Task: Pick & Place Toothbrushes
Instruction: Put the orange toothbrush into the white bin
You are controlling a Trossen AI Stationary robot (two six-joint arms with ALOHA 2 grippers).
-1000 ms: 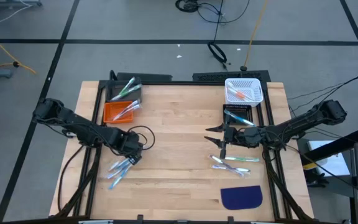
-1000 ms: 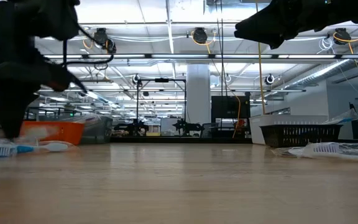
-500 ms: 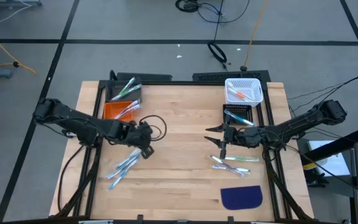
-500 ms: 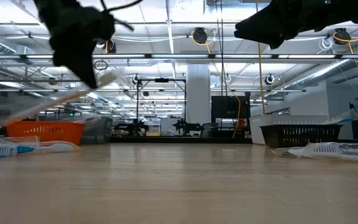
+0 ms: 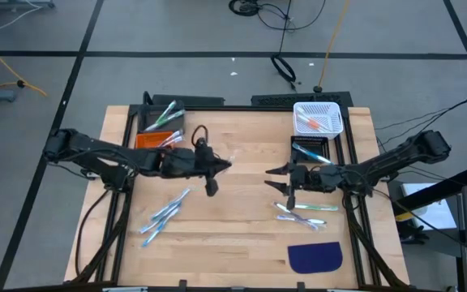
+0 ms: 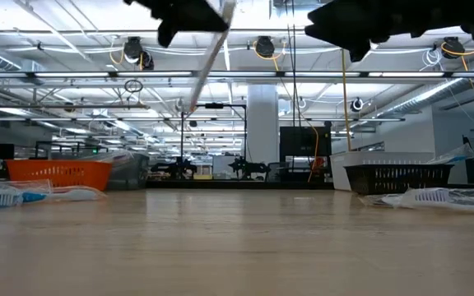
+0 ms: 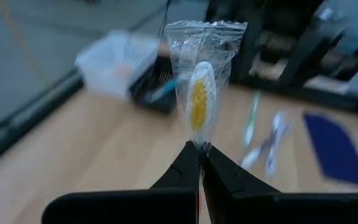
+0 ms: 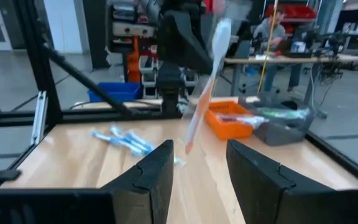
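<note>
1. The left pincer (image 5: 215, 166) is hanging high over the middle of the surface (image 5: 242, 227), clenched on a wrapped toothbrush (image 7: 199, 93) with a yellow-orange accent; the wrist view shows the tips pinching its neck just below the head.
2. The right pincer (image 5: 276, 180) is waiting opposite it, released, with its jaws spread and pointed at the left one; its wrist view shows the held brush hanging just ahead of its fingers (image 8: 151, 171).
3. To my eye this is looking like a hand-over, or a carry toward the bins on the right side; either way the thin grip is the weak spot, so the left arm should be moving slowly and keeping the brush from swinging.
4. If handing over, the right pincer should be closing on the handle well clear of the left tips before the left lets go.
5. The white basket (image 5: 319, 118) is holding orange-accented brushes, so it is likely the matching bin.
6. More brushes are lying loose on the left (image 5: 162, 215) and on the right (image 5: 302, 212), with others in the orange bin (image 5: 146, 143).
</note>
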